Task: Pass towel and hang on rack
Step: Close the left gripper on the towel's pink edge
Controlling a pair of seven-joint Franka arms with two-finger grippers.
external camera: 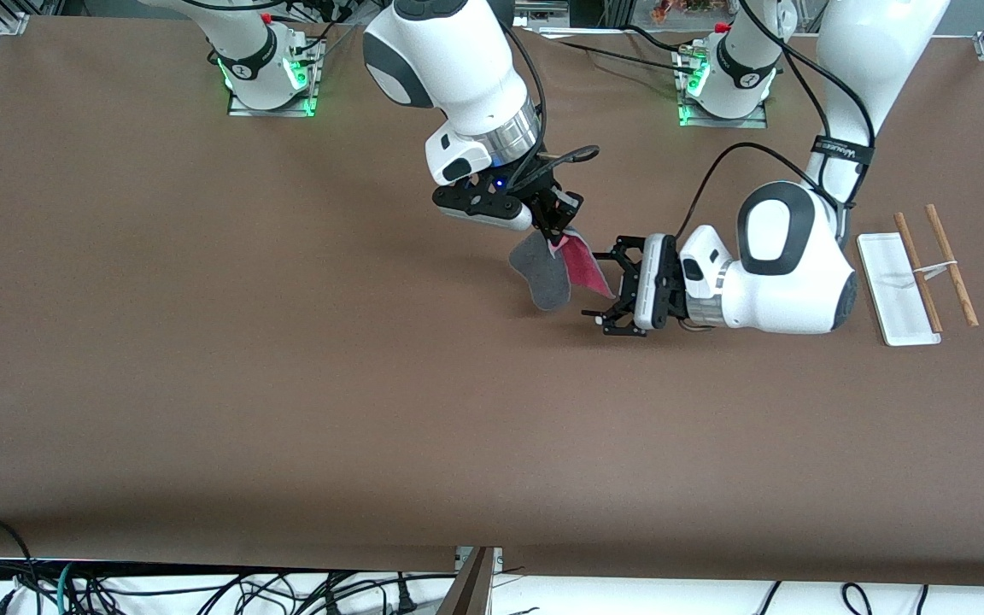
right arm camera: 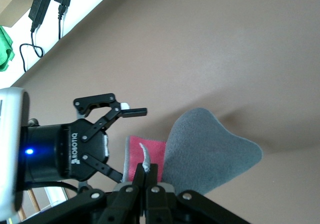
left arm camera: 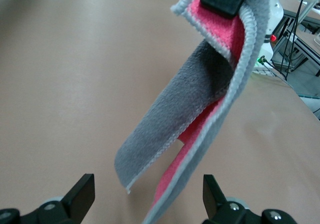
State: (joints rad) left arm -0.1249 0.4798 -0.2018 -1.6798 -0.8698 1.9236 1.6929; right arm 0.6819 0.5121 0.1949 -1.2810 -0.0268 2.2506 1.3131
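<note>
The towel (external camera: 547,266) is a soft cloth, dark grey on one face and pink-red on the other, with a pale grey stitched edge. It hangs folded in the air over the middle of the bench (external camera: 287,384), and its lower end is curled and loose. The right gripper (external camera: 559,224) is clenched on the top corner of the towel and holds it up. The left gripper (external camera: 612,286) lies sideways just beside the pink face, with its jaws spread wide and the towel's lower edge between them, not yet pinched. The rack (external camera: 915,278) stands near the left arm's end of the bench, with a white base and two thin wooden rods. The bench nearer to the camera is bare brown surface.
</note>
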